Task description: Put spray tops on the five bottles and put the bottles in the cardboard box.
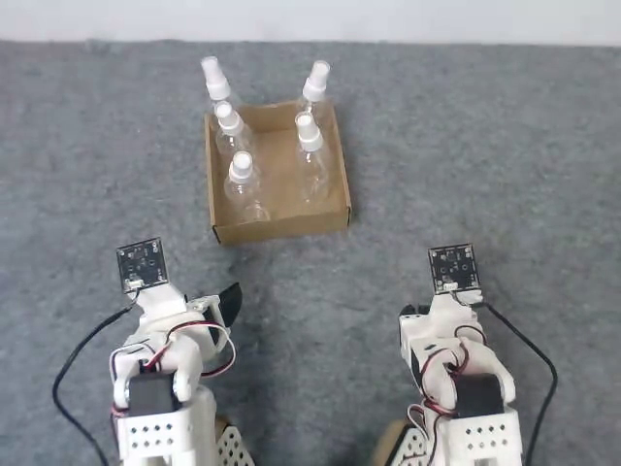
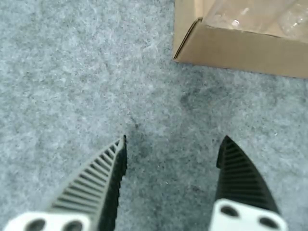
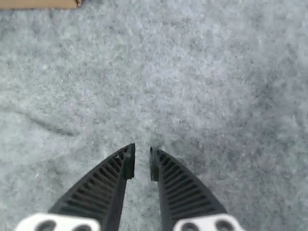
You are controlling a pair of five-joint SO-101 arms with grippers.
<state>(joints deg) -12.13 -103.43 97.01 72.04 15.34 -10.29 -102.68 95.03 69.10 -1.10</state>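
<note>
Your 5 bottles [image 1: 243, 186] are capped: 3 in the box [image 1: 281, 225], 2 at its upper edge unclear. Left tool [image 2: 173, 144] spread, right tool [image 3: 142, 151] pressed together.

We count five bottles [image 1: 245, 189] and five white spray tops [image 1: 241, 165], one on each bottle. There is one cardboard box [image 1: 281, 226]. We count also two arms [image 1: 160, 374], with one left pincer [image 2: 174, 140] and one right pincer [image 3: 142, 150].

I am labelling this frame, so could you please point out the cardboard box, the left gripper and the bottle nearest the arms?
cardboard box [image 1: 281, 225], high view, near wall.
left gripper [image 2: 174, 140], left wrist view, midway between its open fingertips.
bottle nearest the arms [image 1: 245, 189], high view, clear body.
</note>
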